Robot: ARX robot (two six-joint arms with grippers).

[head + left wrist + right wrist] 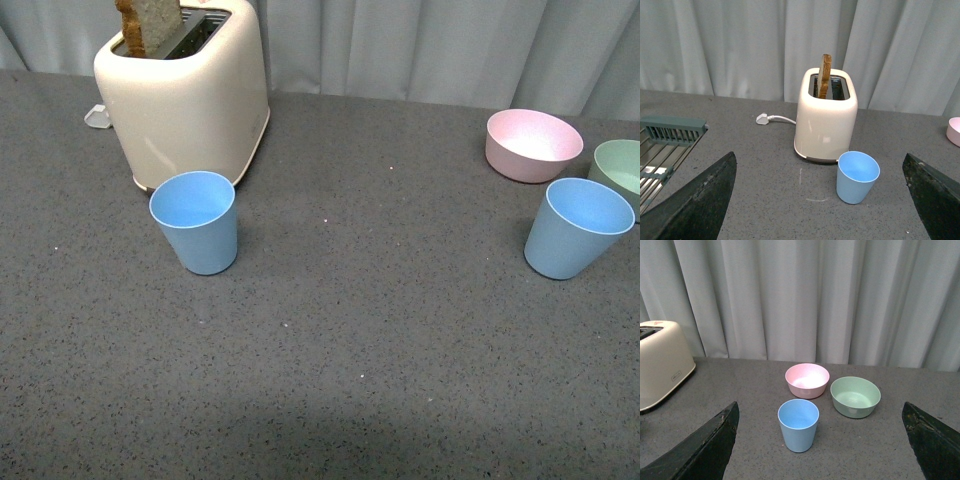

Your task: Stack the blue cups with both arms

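Left fingers (695, 210): apart, empty. Right fingers (700, 450): apart, empty. Left cup (197, 222): upright, beside toaster (190, 100). Right cup (574, 228): upright, near pink bowl (532, 145). Both on tabletop (400, 330).

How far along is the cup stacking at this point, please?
Nothing is stacked yet. One blue cup stands by the toaster, the other blue cup beside the pink bowl, well apart. Nothing is in hand: the left gripper and right gripper are open and empty. Grasping and stacking both remain.
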